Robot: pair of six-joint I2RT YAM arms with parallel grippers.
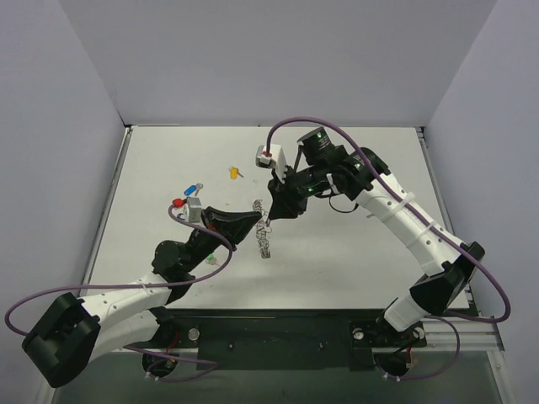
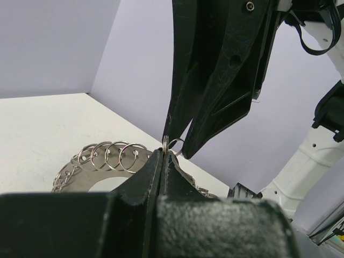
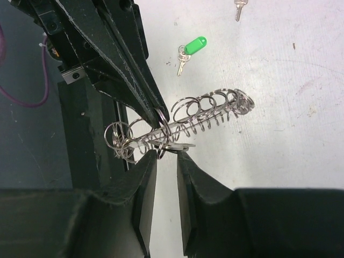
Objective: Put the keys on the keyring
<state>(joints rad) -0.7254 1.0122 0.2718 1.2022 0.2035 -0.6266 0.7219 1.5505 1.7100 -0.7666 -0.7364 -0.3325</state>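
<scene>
L hand [image 1: 257,221] is pinching the keyring [image 1: 264,242] tight, steadying it edge-on over the worktop [image 1: 354,261] so R hand [image 3: 166,154], fingers part-spread, is straddling a loop; green key [image 3: 192,45] is lying loose nearby.

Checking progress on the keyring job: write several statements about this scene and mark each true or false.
1. The left end effector is shut on the keyring. True.
2. The green key hangs on the keyring. False: it lies on the table, apart from the ring.
3. The yellow key lies on the table, held by neither arm. True.
4. The right end effector is parked far from the keyring. False: its fingertips are right at the ring, beside the left one's grip.
</scene>
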